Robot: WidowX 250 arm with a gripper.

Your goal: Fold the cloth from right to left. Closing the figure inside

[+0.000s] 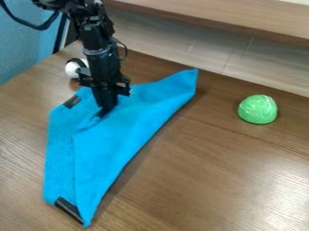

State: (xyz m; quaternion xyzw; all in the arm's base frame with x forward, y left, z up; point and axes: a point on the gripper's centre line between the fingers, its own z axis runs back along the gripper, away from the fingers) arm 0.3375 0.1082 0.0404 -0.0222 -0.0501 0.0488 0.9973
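Note:
The gripper (106, 110) points down at the upper left part of the blue cloth (124, 135), its tips touching the fabric, which is bunched around them. A smooth flap of the cloth lies over a rougher layer along the left, and its upper right corner stretches out to a point. Black strips mark the cloth's left side, one near the upper left corner and one at the bottom. A green dome-shaped object (258, 109) sits apart on the table at the right. No figure is visible inside the cloth.
The brown wooden table (211, 180) extends in front and to the right. Just left of the arm stands a white and black round object (73, 67). A wooden ledge (241, 22) runs along the back, with a blue wall (21, 49) at the upper left.

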